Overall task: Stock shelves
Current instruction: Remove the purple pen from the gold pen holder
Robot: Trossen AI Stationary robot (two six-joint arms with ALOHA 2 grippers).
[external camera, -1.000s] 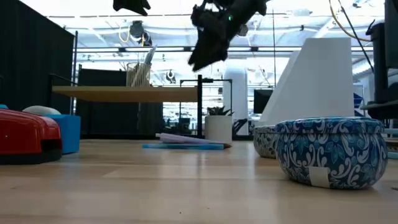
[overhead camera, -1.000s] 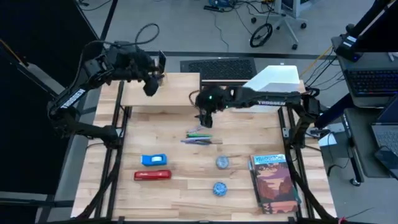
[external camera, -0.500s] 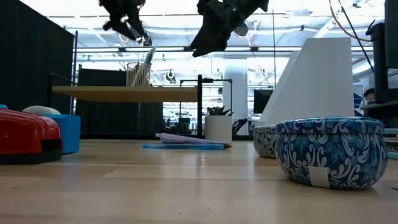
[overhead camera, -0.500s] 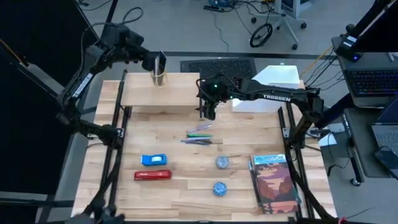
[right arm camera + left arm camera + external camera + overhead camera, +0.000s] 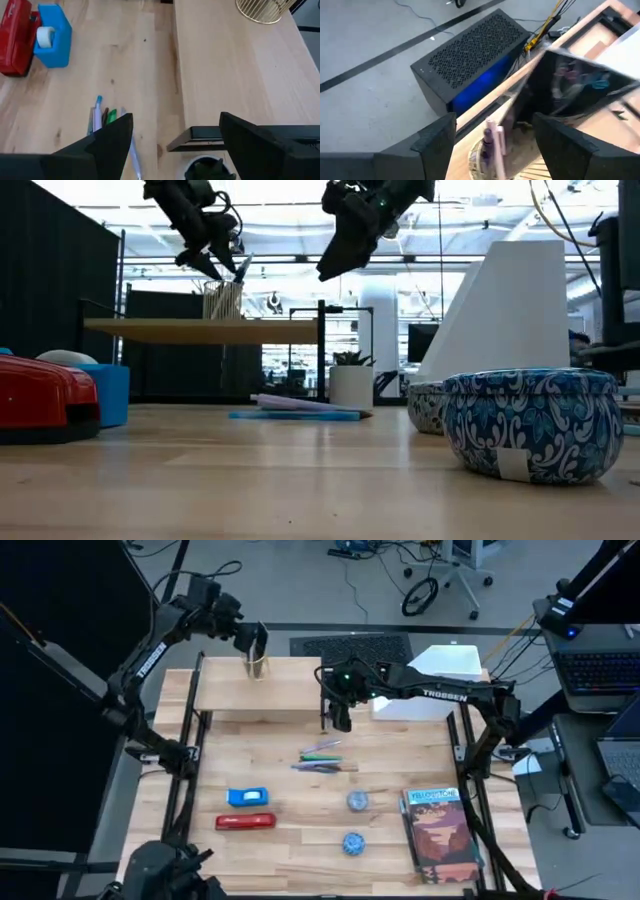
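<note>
Your plank shelf (image 5: 260, 690) stands at the back of the table (image 5: 300, 800), left of centre, and the white file holder (image 5: 440, 675) sits just beside it on the right. On the shelf's rear part you have a gold wire cup (image 5: 257, 666) with a dark flat item standing in it. Your left gripper (image 5: 243, 638) hangs above that cup, fingers parted and holding nothing; in the left wrist view the cup's rim (image 5: 482, 152) shows between the two dark fingers (image 5: 437, 142). Your right gripper (image 5: 340, 718) is raised over the shelf's front right corner, jaws spread and empty, and its wrist view looks down on a small potted plant (image 5: 207, 167) below. In front of the shelf, near mid-table, lies a bundle of pens (image 5: 322, 760). Nearer you on the left are a blue tape dispenser (image 5: 248, 797) and a red stapler (image 5: 245, 822) just beside each other; two blue patterned bowls (image 5: 353, 842) sit centre-right, and a book (image 5: 440, 835) lies at the right.
</note>
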